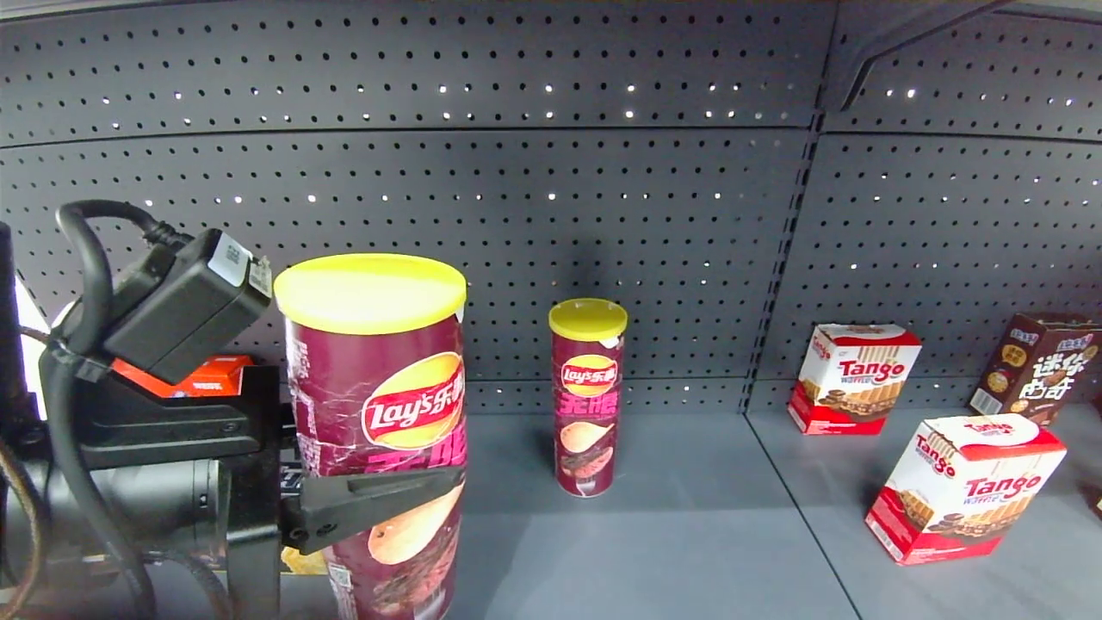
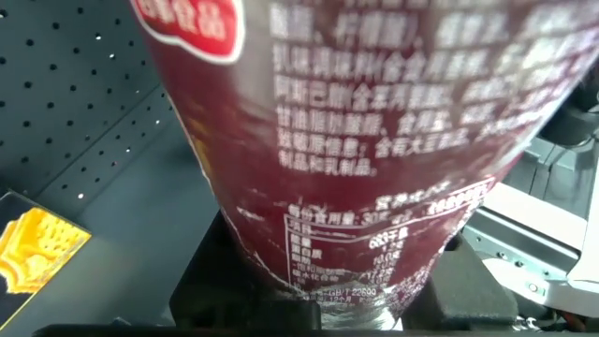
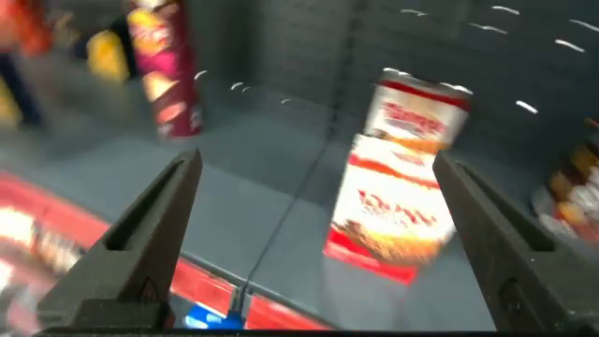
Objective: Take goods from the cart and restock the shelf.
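Head view: the left gripper [image 1: 387, 504] is clamped on an upright chip can [image 1: 374, 387] at the left end of the shelf [image 1: 654, 534].

One dark finger [image 1: 370, 508] crosses the can's front, and the can's yellow lid is on. Its base is cut off by the edge of the head view, so I cannot tell whether it rests on the shelf. A second chip can [image 1: 588, 396] stands upright further back, near the pegboard [image 1: 534, 189]. To the right are two wafer boxes, one at the back [image 1: 852, 379] and one nearer the front [image 1: 964, 486], with a brown box [image 1: 1037, 366] beside the back one. In the left wrist view the held can's printed side [image 2: 374, 140] sits between the jaws. In the right wrist view the right gripper [image 3: 318, 234] has its jaws wide apart and holds nothing, with a wafer box [image 3: 398, 201] beyond it.
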Available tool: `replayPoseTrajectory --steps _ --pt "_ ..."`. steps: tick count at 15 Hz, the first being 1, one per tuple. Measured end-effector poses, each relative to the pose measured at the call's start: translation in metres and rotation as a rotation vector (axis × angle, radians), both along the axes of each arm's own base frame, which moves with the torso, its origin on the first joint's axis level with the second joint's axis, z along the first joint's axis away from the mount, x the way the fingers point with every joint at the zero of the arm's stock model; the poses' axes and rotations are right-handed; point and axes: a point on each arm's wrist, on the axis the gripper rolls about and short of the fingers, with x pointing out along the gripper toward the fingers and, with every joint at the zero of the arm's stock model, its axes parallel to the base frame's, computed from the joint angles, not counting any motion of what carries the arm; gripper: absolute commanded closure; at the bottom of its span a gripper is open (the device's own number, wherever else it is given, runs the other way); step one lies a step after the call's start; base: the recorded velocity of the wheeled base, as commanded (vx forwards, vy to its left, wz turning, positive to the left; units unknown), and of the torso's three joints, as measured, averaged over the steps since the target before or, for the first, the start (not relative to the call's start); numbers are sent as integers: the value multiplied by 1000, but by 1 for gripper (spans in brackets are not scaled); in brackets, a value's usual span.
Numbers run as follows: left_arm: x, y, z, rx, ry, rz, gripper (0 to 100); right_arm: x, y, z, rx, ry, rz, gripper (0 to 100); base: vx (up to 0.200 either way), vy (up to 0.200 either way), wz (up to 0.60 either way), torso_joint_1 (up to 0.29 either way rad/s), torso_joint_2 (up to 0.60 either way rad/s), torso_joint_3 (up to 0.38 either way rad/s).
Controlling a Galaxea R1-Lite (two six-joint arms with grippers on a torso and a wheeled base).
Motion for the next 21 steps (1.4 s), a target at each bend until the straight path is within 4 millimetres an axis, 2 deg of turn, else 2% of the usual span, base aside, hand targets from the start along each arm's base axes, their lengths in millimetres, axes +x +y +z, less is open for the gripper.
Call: replayPoseTrajectory --steps 3,6,9,12,16,19,21 --pt "0 -1 0 1 3 -6 100 31 20 11 -64 76 158 0 0 0 0 0 0 0" --pt "0 -1 1 -2 -1 -2 100 61 47 24 -95 128 278 0 0 0 0 0 0 0" --pt "1 0 0 -2 5 -1 100 100 79 30 -98 123 363 0 0 0 0 0 0 0" --pt "0 -1 -1 -6 11 -17 100 139 110 21 -97 123 445 0 0 0 0 0 0 0" --pt "1 -1 -1 -5 13 -17 100 173 139 -1 -108 193 544 0 0 0 0 0 0 0" --pt "1 -1 -1 -6 13 -16 100 193 154 -16 -92 197 614 0 0 0 0 0 0 0" --pt "1 -1 0 -8 9 -16 100 203 156 -25 -93 224 622 0 0 0 0 0 0 0"
